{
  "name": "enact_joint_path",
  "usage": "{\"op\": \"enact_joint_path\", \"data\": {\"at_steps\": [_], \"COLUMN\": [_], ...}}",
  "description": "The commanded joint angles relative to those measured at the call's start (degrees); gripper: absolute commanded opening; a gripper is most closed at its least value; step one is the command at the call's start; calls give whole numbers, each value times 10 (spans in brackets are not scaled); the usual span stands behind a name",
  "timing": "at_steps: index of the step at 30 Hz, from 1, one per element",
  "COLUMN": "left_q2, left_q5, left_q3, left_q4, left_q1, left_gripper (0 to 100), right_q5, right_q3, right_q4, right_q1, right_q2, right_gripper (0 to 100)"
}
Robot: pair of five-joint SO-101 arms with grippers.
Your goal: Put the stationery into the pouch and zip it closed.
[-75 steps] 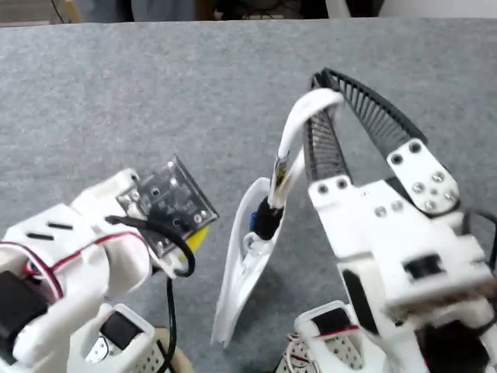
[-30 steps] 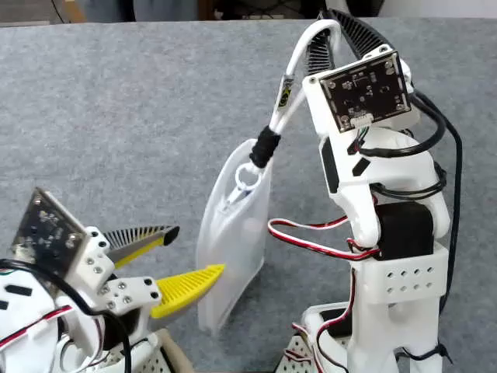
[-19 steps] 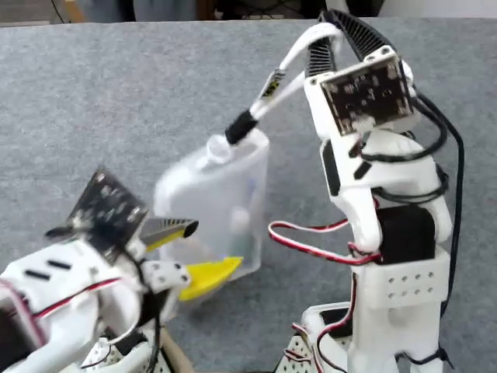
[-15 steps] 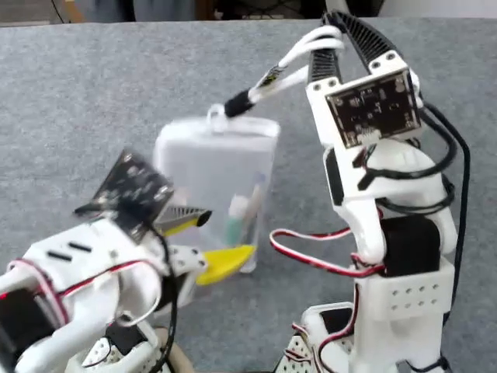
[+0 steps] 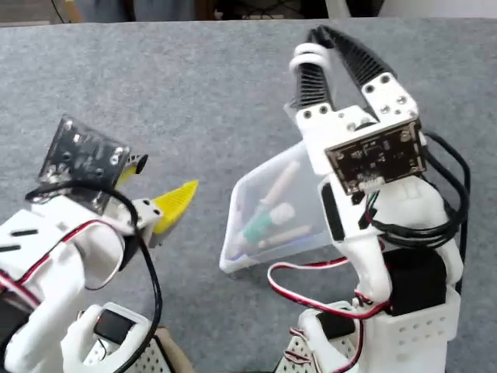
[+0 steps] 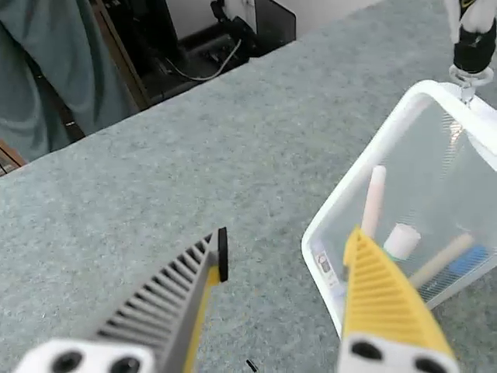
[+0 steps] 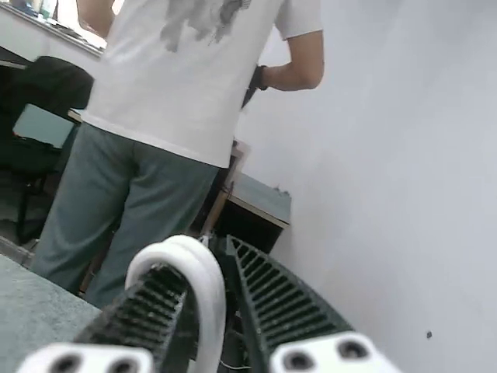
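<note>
The clear pouch [image 5: 268, 217] with white edging hangs tilted beside the right arm, and several pens [image 5: 273, 211] sit inside it. My right gripper [image 5: 317, 35] is raised above the far side of the table and is shut on the pouch's white strap loop [image 5: 305, 57]. In the right wrist view the loop [image 7: 194, 272] is pinched in the gripper [image 7: 221, 245]. My left gripper [image 5: 159, 183] hangs open to the left of the pouch, clear of it. In the left wrist view the pouch [image 6: 411, 194] hangs beyond the yellow finger [image 6: 380, 287], with the black strap end [image 6: 472, 54] above its corner.
Grey felt covers the table [image 5: 155, 85]. Both arm bases [image 5: 388, 326] stand at the near edge. Free room lies at the left and far side. Dark furniture [image 6: 202, 47] stands past the far table edge.
The pouch has swung right and now hangs tilted by the right arm. My left gripper has pulled back left, off the pouch's bottom. The right gripper has tipped upward with the strap.
</note>
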Motion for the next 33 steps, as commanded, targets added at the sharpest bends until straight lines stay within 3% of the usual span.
{"op": "enact_joint_path", "data": {"at_steps": [1, 8, 17, 24, 33], "left_q2": [2, 6, 6, 7, 7], "left_q5": [-5, 52, 61, 57, 60], "left_q3": [-22, -21, -21, 26, 78], "left_q4": [0, -3, -4, -43, -69], "left_q1": [-9, -10, -11, -63, -97], "left_gripper": [257, 257, 257, 257, 259], "right_q5": [0, -84, -149, -175, -177], "right_q3": [-27, -124, -319, -434, -449], "right_q4": [-38, -55, -49, 98, 244], "right_q1": [7, 93, 106, 46, 12], "right_q2": [14, 58, 162, 215, 198], "right_gripper": [12, 12, 12, 12, 12]}}
